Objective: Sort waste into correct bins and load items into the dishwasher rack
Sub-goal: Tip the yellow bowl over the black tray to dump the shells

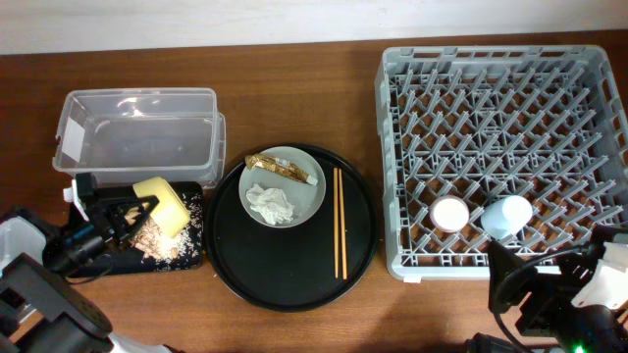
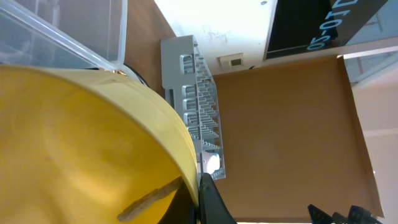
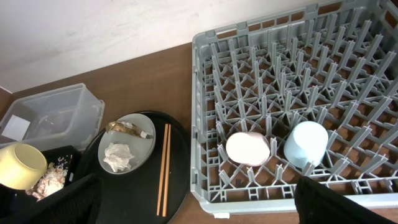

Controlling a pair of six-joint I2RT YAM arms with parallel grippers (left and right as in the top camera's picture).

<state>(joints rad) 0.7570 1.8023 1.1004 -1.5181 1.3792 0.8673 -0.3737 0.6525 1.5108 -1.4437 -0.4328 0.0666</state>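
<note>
Both cups (image 1: 450, 213) sit racked, scraps (image 1: 155, 240) binned. The left gripper (image 1: 140, 208) clamps the yellow bowl (image 1: 164, 202); the right gripper (image 1: 520, 284) hangs apart, empty. Napkin (image 1: 271, 204), wrapper (image 1: 280, 168), plate (image 1: 312, 191) and chopsticks (image 1: 340, 221) are left.

The yellow bowl (image 2: 74, 143) fills the left wrist view, blurred and cut off at the left and bottom edges, while overhead it and the left hand (image 1: 140, 207) cover part of the flat black tray (image 1: 193, 253), and the right hand (image 3: 196, 186) shows only dark, cropped fingers (image 3: 56, 202).

Left arm reaches in from the lower-left corner, its hand (image 1: 135, 209) clamped on the rim of a tilted bowl (image 1: 165, 201). Right arm sits at the lower right, hand (image 1: 502, 275) empty, fingers spread wide.
</note>
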